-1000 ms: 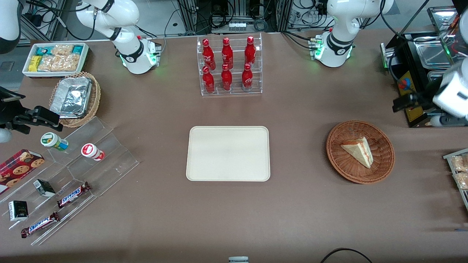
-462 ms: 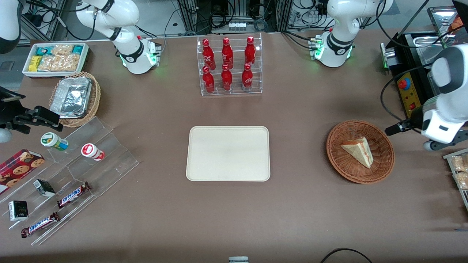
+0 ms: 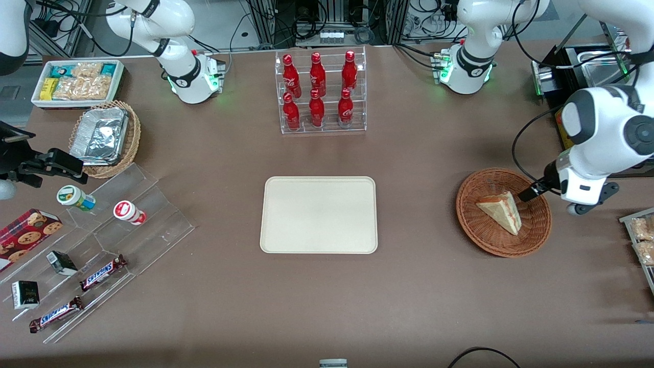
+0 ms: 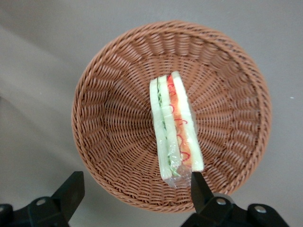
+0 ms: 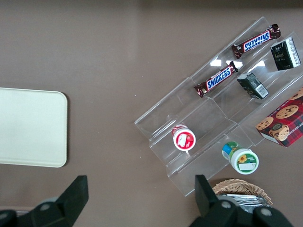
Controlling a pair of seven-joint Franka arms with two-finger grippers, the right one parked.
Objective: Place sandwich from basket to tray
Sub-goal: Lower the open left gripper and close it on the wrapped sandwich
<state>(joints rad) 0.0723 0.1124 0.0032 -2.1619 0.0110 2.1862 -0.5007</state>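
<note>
The sandwich (image 3: 500, 210), a triangular wedge in clear wrap with red and green filling showing along its cut edge, lies in the round reddish-brown wicker basket (image 3: 480, 232) toward the working arm's end of the table. The left arm's gripper (image 4: 135, 194) hangs above the basket's rim with its two black fingers (image 4: 71, 191) spread wide and holding nothing; in the wrist view one fingertip sits just beside the narrow end of the sandwich without gripping it, the other over the bare table outside the rim. In the front view one dark finger (image 3: 531, 191) reaches over the basket's edge close to the sandwich. The cream-white tray (image 3: 319, 214) lies flat mid-table, well apart from the basket, with only open brown tabletop between them. Farther from the front camera than the tray stands a clear acrylic rack of red cola bottles (image 3: 319, 92). Toward the parked arm's end are a tan wicker basket with foil containers (image 3: 104, 135), a white bin of snack packets (image 3: 77, 82), and a stepped clear display (image 3: 122, 245) carrying Snickers bars (image 3: 102, 272), small cups and a cookie box (image 3: 25, 235).
</note>
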